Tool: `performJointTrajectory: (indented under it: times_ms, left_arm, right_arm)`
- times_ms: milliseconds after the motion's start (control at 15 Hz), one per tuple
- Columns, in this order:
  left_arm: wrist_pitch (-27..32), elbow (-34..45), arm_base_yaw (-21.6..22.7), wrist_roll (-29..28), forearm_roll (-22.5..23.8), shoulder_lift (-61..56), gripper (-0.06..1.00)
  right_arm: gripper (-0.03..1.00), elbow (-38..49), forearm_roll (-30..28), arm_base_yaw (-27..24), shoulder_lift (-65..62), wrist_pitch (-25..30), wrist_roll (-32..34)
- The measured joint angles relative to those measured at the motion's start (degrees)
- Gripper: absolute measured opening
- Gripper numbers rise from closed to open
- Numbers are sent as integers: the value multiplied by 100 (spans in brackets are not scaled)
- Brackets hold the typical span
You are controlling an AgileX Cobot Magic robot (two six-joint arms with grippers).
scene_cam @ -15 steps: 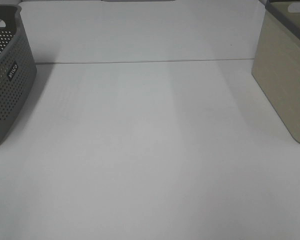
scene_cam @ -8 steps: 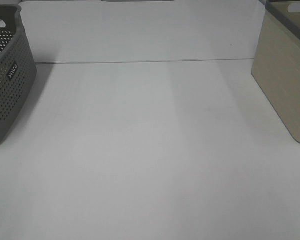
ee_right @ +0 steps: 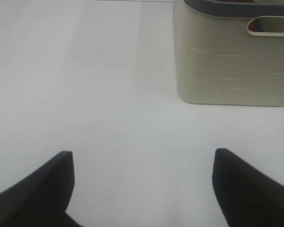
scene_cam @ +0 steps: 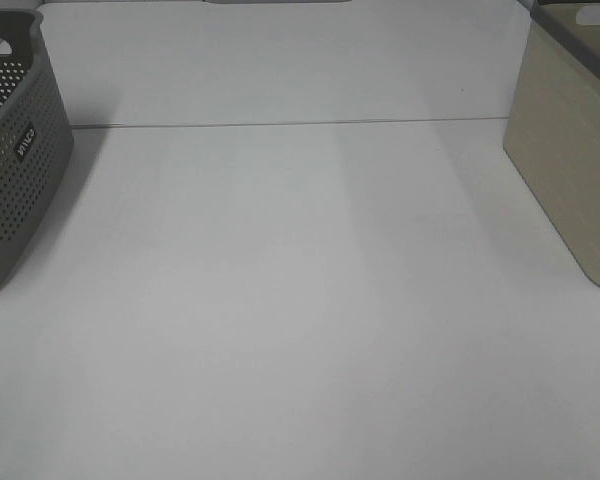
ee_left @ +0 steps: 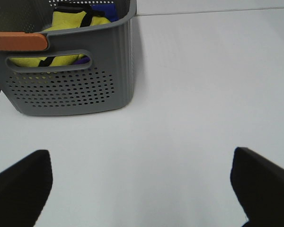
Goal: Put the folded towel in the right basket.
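White table (scene_cam: 300, 300); beige right basket (scene_cam: 570, 150) upright; both hands (ee_left: 142, 189) (ee_right: 142, 184) spread, empty.

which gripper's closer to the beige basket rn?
Right. The right gripper faces the beige basket across a stretch of bare table, fingers apart. The left gripper sits on the other side, facing the grey perforated basket.

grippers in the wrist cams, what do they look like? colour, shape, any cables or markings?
Only the fingers show. The left gripper has two dark, near-black fingers with blunt, squared tips; the right gripper has two matching dark fingers that taper toward their tips. All look matte and plain: no cables, labels or markings visible. The arms themselves are out of frame in every view.
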Motion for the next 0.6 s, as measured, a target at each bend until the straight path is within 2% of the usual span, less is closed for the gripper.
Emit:
performJointTrajectory:
  times_ms: [333, 600]
  left_arm:
    - [0, 0, 0, 0, 0, 0, 97]
    - [0, 0, 0, 0, 0, 0, 97]
  right_arm:
    - [76, 0, 0, 0, 0, 0, 0]
    - [76, 0, 34, -378, -189, -11, 0]
